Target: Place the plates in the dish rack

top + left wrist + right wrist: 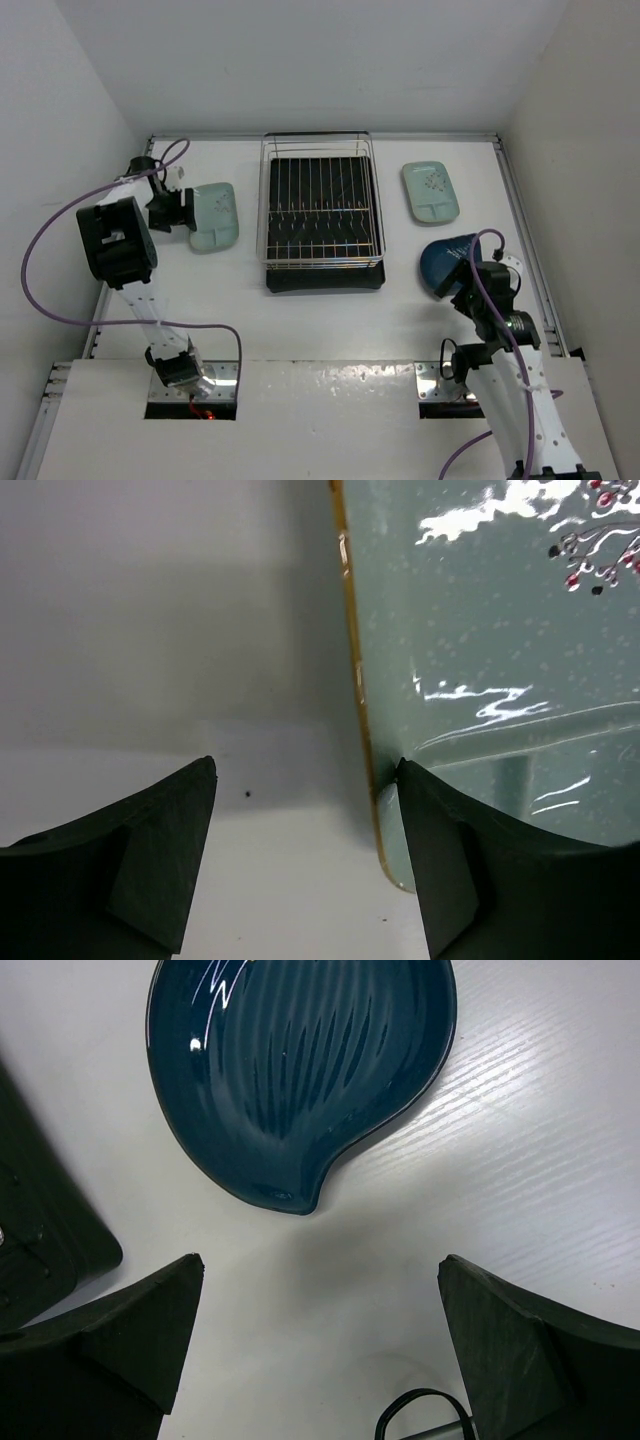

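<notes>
The chrome wire dish rack (320,160) stands over its black drip tray at the table's middle back. One mint-green plate (214,216) lies left of the rack. My left gripper (172,210) is open at that plate's left edge. In the left wrist view the plate (480,660) fills the right side; my left gripper (305,785) has one finger (455,860) over the plate's rim and the other over bare table. The second mint plate (431,192) lies right of the rack. The dark blue plate (445,262) lies nearer. My right gripper (472,285) is open and empty just short of the blue plate (300,1070), with bare table between its fingers (320,1280).
White walls close in the table on the left, back and right. The drip tray's corner (45,1230) shows at the left of the right wrist view. A purple cable (60,230) loops beside the left arm. A black cable loop (420,1415) hangs under the right gripper.
</notes>
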Robot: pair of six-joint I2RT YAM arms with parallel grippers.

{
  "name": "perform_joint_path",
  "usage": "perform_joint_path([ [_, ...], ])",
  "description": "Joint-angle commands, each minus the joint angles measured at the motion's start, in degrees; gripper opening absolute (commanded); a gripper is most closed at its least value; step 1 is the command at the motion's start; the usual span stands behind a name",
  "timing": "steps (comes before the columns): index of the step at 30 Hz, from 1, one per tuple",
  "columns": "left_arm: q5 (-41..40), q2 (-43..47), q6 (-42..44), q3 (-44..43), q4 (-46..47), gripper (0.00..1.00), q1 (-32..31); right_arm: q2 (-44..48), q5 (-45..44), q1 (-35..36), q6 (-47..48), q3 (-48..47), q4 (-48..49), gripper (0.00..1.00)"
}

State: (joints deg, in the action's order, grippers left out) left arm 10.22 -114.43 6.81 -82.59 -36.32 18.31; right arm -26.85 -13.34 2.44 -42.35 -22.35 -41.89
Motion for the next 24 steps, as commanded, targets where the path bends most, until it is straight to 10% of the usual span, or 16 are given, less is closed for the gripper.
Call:
perform_joint_path([
  [1, 3.76, -2.01, -1.36, -3.37, -0.60, 0.77, -1.78, -1.09, -0.10, -0.24, 0.95, -1.82, 2.60, 1.00],
  [6, 3.23, -5.71, -1.36, -3.37, -0.60, 0.56, -2.40, -2.59, -0.19, -0.06, 1.04, -2.00, 3.39, 1.00],
  [12, 6.12, -9.05, -0.83, -3.90, -3.67, 0.00, -2.40, -3.21, -0.19, -0.24, 1.30, -2.96, 3.48, 0.99],
  [24, 7.20, 10.85, -1.01, -5.13, -11.06, 0.00, 0.25, -1.36, -3.09, 0.02, 2.53, -3.14, 1.73, 0.99],
])
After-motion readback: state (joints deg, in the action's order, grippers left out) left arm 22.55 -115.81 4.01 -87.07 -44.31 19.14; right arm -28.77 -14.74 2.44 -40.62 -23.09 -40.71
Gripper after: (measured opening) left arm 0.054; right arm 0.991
